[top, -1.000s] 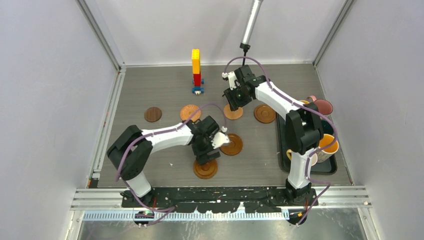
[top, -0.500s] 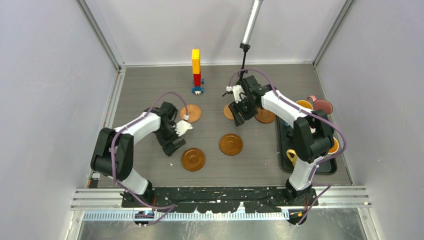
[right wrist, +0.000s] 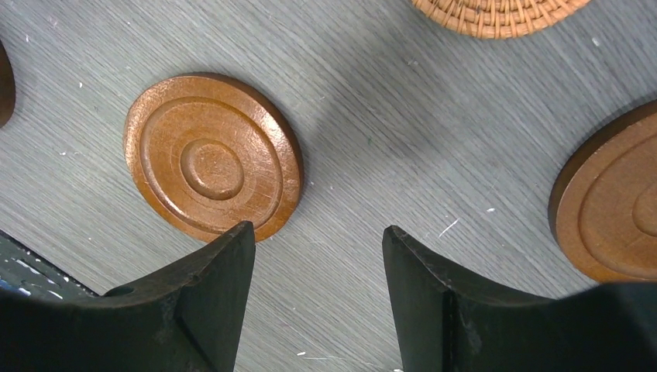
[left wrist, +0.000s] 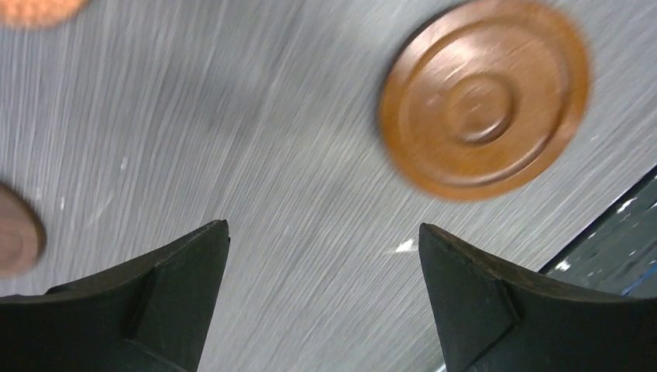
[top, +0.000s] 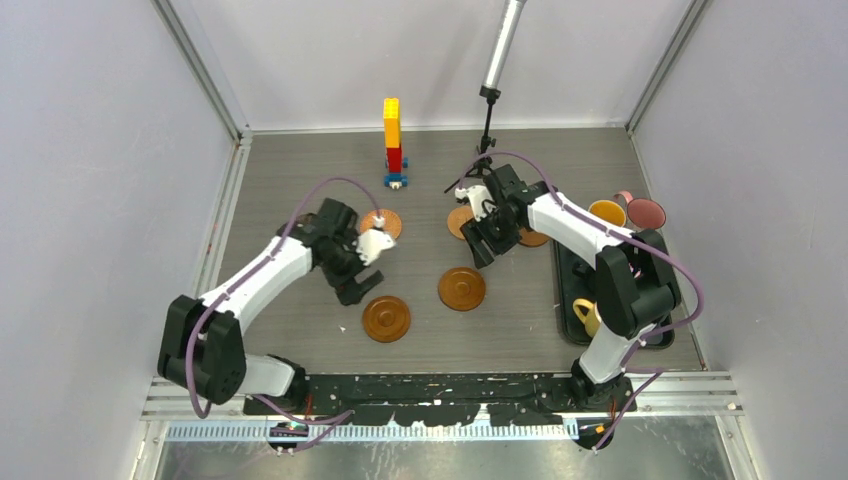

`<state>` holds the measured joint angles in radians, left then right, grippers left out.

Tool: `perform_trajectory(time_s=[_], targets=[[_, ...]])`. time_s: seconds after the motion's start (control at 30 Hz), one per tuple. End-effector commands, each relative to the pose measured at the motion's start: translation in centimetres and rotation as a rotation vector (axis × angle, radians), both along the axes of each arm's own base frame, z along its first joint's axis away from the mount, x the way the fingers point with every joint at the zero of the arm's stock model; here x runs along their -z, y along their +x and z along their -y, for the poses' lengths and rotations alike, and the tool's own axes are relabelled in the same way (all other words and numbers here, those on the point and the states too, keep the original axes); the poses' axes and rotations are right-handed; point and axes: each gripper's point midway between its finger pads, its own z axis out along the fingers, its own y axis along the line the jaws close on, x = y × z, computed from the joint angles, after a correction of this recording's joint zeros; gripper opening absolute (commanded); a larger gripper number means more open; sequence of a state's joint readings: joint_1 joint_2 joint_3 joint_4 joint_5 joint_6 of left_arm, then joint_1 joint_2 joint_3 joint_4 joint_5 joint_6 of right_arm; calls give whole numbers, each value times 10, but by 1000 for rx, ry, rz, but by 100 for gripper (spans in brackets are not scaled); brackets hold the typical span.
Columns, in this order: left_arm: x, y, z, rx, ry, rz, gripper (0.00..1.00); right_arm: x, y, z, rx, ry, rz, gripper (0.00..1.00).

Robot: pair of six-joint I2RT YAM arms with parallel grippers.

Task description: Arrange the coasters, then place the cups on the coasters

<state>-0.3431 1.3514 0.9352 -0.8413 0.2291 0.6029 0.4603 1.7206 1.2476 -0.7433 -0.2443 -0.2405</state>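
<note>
1. Your left fingers (top: pixel 350 290) stand spread wide and released, with only bare worktop (top: pixel 300 180) in the gap.
2. Your right fingers (top: pixel 482 250) are also released, with nothing between them.
3. From your left fingers, a ringed orange-brown coaster (top: pixel 386 318) lies flat at 4 o'clock, near but apart. A woven coaster (top: pixel 388 222) sits at 1 o'clock, partly hidden by the wrist.
4. From your right fingers, a darker ringed coaster (top: pixel 461 288) lies flat at 7 o'clock, apart from them.
5. A pale coaster (top: pixel 456 222) lies at 11 o'clock of those fingers and a brown coaster (top: pixel 533 240) at 2 o'clock. The right arm partly covers both.
6. The cups are at 3 o'clock on the worktop, in the black tray (top: pixel 565 285). An orange-lined mug (top: pixel 607 212) and a pink mug (top: pixel 646 212) are at its 12 o'clock end. A cream-yellow mug (top: pixel 584 314) is at its 6 o'clock end, partly behind the arm. None stands on a coaster.
7. A block tower (top: pixel 393 140) stands upright at 12 o'clock on the worktop.
</note>
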Motion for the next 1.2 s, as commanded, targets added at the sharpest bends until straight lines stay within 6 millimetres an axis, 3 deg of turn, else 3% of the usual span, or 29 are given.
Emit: perform_trajectory(time_s=[0.0, 0.1, 0.2, 0.5, 0.67, 0.8, 1.17], targets=[[0, 4, 57, 25, -57, 58, 95, -9, -3, -5, -7, 28, 26, 66], [13, 3, 81, 59, -18, 69, 95, -10, -4, -5, -7, 30, 35, 67], [26, 5, 90, 90, 40, 98, 94, -9, -6, -4, -10, 23, 34, 67], [62, -13, 68, 154, 191, 7, 80, 2, -15, -7, -35, 12, 32, 69], [65, -19, 37, 120, 247, -1, 66, 7, -17, -13, -57, -2, 37, 70], [67, -24, 0, 72, 274, -29, 58, 11, -18, -17, -81, -24, 52, 70], [58, -20, -98, -88, 312, -43, 56, 29, -23, -22, -101, -112, 61, 70]])
